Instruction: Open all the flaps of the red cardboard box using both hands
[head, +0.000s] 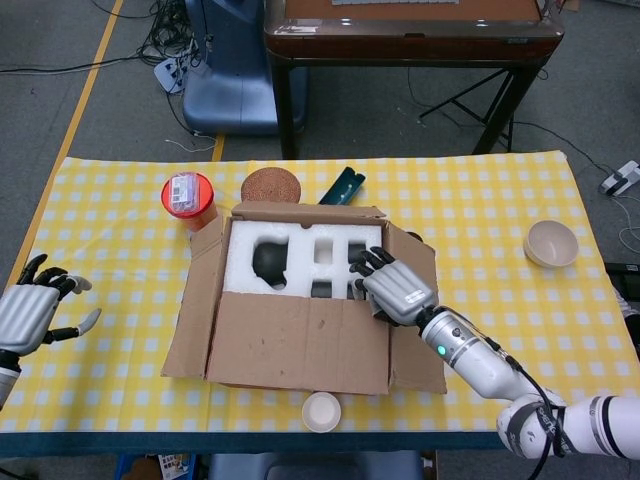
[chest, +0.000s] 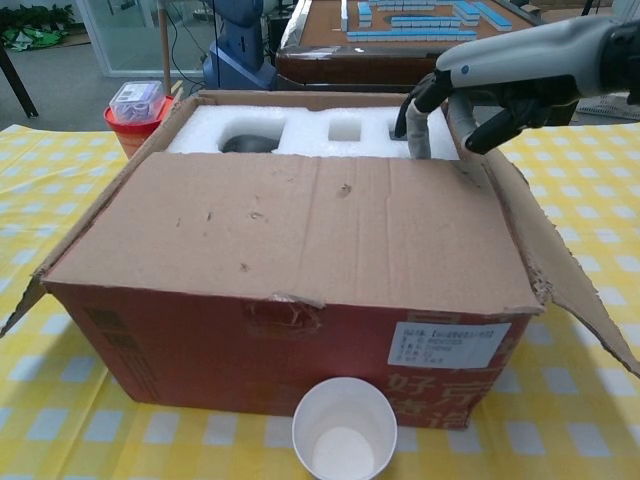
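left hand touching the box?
Apart. Head view shows the left hand open at the table's left edge, with bare checked cloth between it and the box.

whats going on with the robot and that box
A two-armed robot is opening the flaps of a red cardboard box. Its right hand reaches into the box at the far edge of the near flap, which lies flat over the white foam insert. The side and back flaps are open. The left hand hovers open at the table's left edge, holding nothing.
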